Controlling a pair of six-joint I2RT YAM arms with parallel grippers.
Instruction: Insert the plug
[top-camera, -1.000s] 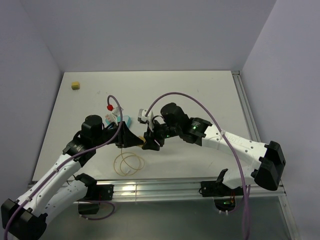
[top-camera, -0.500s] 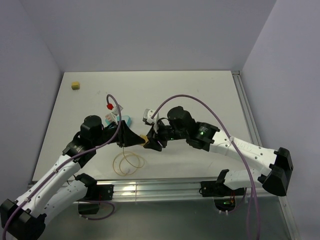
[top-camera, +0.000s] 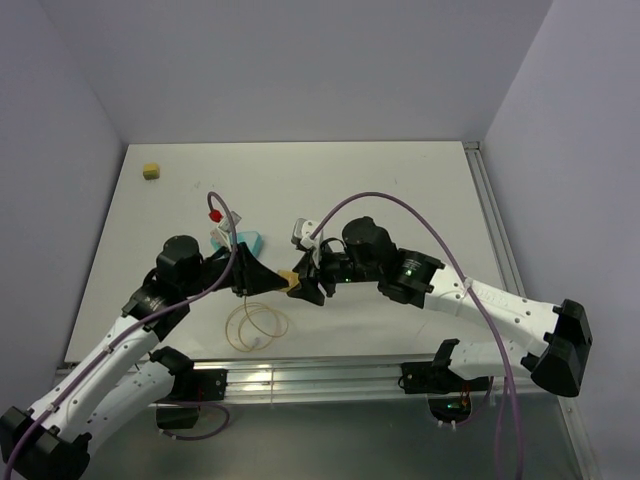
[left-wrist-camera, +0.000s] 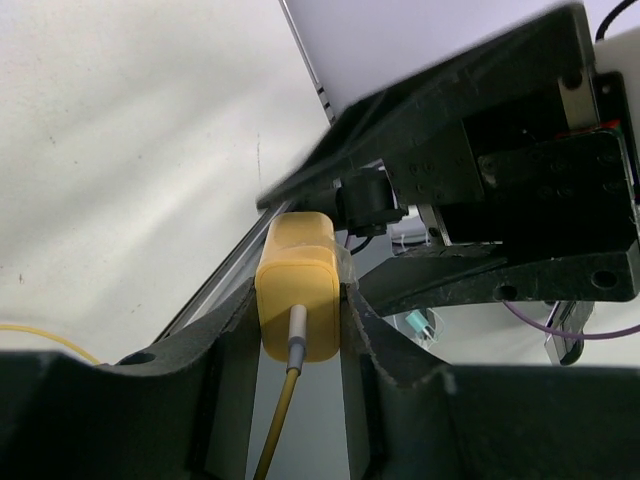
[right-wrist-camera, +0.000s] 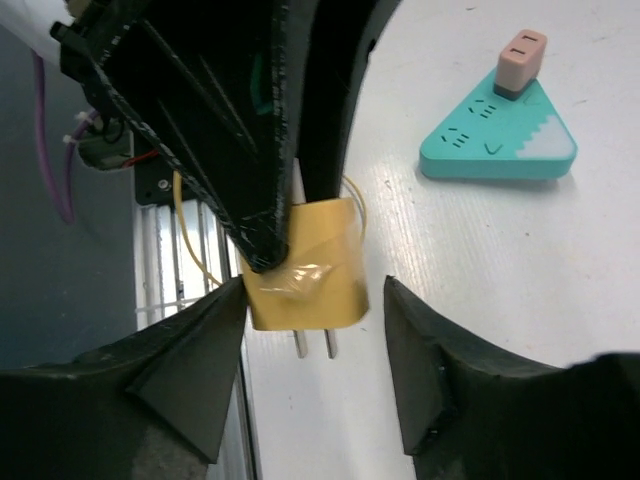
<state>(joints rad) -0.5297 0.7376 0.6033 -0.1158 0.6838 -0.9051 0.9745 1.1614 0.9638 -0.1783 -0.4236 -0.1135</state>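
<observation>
On the table (top-camera: 400, 200), take the teal block (top-camera: 250, 241) as your mark. Your left gripper (top-camera: 279, 283) is clamped on the plug (left-wrist-camera: 298, 300) and holds it in the air just right of the block, on its near side. Your right gripper (right-wrist-camera: 315, 300) brackets the same plug, fingers parted, gripping nothing. The cable (top-camera: 258, 325) loops nearer than the block. This looks like a re-grip; insertion has not begun. Next, line the 2 prongs (right-wrist-camera: 315, 343) up with a free socket on the block, clear of the pink plug (right-wrist-camera: 520, 62).

Left pincer (left-wrist-camera: 297, 312) has clamped the plug (left-wrist-camera: 298, 280); right pincer (right-wrist-camera: 314, 305) has opened.
</observation>
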